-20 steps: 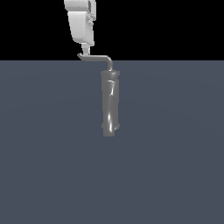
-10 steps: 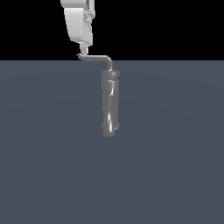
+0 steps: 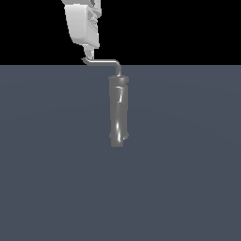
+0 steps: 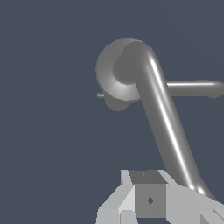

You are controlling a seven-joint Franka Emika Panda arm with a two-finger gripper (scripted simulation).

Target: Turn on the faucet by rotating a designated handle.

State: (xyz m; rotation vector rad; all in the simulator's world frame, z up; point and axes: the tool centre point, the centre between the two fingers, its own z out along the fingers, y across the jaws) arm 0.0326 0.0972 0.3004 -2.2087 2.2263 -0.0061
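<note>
On grey floor: faucet (image 3: pixel 118 111) glossy dark-grey, upright | handle (image 3: pixel 104 61) thin, bent | tool (image 3: pixel 87 52) at its tip, grip unclear

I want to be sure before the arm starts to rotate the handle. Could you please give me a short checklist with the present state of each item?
1. White end effector stands at the flared tip of the thin silver-grey L-shaped handle: ok.
2. End effector actually touching the handle: cannot tell; the views do not show the contact.
3. End effector open or shut: cannot tell.
4. Tall glossy dark-grey cylindrical faucet upright: ok.
5. Nothing else near the handle in the exterior view: ok.
</note>
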